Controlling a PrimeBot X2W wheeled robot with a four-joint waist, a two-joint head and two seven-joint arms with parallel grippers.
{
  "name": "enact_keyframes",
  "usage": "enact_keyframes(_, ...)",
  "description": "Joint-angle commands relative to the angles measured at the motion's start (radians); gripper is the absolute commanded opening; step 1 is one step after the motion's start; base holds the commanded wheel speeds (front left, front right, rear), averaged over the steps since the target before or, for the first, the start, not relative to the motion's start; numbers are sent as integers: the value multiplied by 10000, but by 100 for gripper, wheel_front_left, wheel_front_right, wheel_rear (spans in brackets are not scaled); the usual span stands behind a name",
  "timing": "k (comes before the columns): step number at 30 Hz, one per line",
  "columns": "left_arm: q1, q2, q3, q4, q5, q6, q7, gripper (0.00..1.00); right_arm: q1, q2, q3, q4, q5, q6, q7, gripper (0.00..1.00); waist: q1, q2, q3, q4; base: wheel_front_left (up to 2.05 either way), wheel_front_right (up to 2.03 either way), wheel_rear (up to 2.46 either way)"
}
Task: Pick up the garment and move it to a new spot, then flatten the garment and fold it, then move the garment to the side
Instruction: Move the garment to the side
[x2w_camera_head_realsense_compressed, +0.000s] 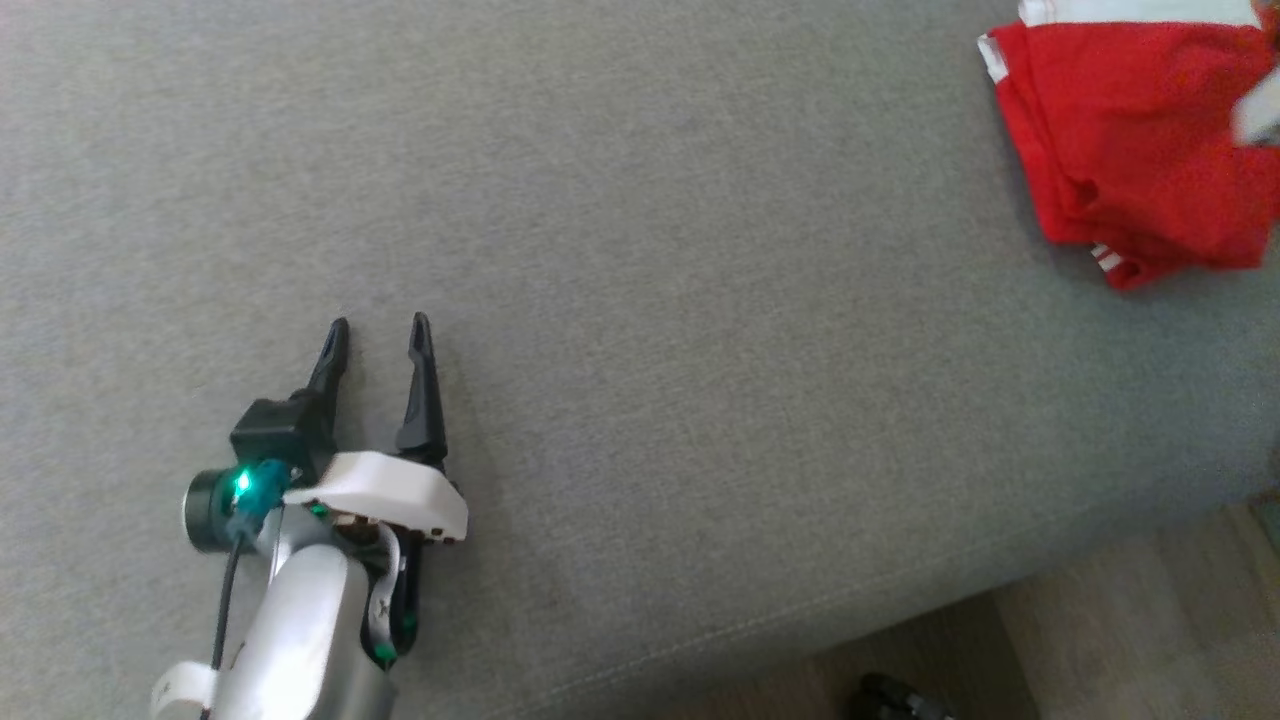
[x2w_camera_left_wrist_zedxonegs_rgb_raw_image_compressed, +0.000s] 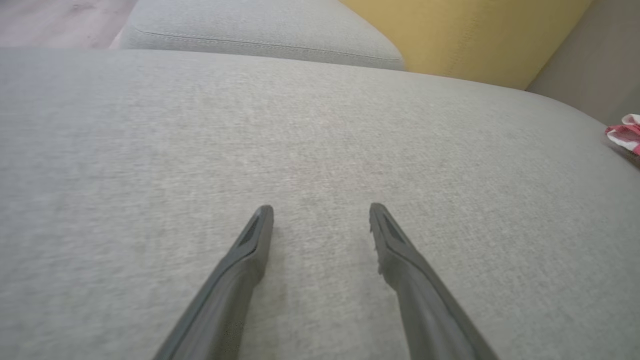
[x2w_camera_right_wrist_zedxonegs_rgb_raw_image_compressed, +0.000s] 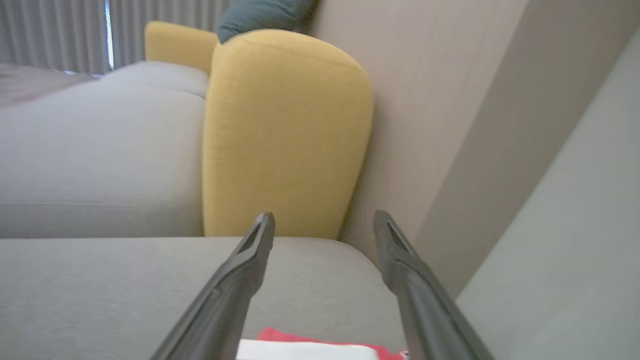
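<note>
The red garment (x2w_camera_head_realsense_compressed: 1140, 140) with white trim lies bunched and folded over on the grey sofa seat (x2w_camera_head_realsense_compressed: 700, 300) at the far right of the head view. Its edge shows as a red-and-white scrap (x2w_camera_left_wrist_zedxonegs_rgb_raw_image_compressed: 625, 135) in the left wrist view. My left gripper (x2w_camera_head_realsense_compressed: 379, 325) rests low over bare grey cushion at the lower left, open and holding nothing, far from the garment; its fingers spread wide (x2w_camera_left_wrist_zedxonegs_rgb_raw_image_compressed: 321, 207). My right gripper (x2w_camera_right_wrist_zedxonegs_rgb_raw_image_compressed: 322, 217) is open above the garment's red and white edge (x2w_camera_right_wrist_zedxonegs_rgb_raw_image_compressed: 280, 334), nothing between its fingers. A pale blur (x2w_camera_head_realsense_compressed: 1262, 110) crosses the garment's right side.
A yellow back cushion (x2w_camera_right_wrist_zedxonegs_rgb_raw_image_compressed: 285, 135) stands behind the seat beside a beige wall (x2w_camera_right_wrist_zedxonegs_rgb_raw_image_compressed: 450, 100). More grey cushion (x2w_camera_left_wrist_zedxonegs_rgb_raw_image_compressed: 260, 30) lies beyond. The seat's front edge runs diagonally at the lower right, with wooden floor (x2w_camera_head_realsense_compressed: 1150, 630) and a dark object (x2w_camera_head_realsense_compressed: 890, 697) below it.
</note>
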Motion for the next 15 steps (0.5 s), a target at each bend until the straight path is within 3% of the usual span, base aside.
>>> enact_keyframes(1, 48, 114, 409, -359, -83, 104, -49, 100, 857, 573, -164, -1030, -193, 37, -106, 100, 0, 0, -196, 221, 0, 0, 0)
enact_keyframes(2, 48, 114, 409, -359, -83, 104, -49, 100, 857, 573, -164, -1030, -193, 37, -106, 100, 0, 0, -196, 221, 0, 0, 0)
enact_keyframes(9, 188, 114, 797, -582, -230, 357, -49, 100, 2652, 2220, -214, -2991, -401, 37, -107, 100, 0, 0, -728, 959, 0, 0, 0)
enact_keyframes(15, 459, 114, 1048, -653, -349, 494, -49, 100, 4099, 3015, 16, -3454, -408, 37, -108, 100, 0, 0, -1224, 1618, 0, 0, 0)
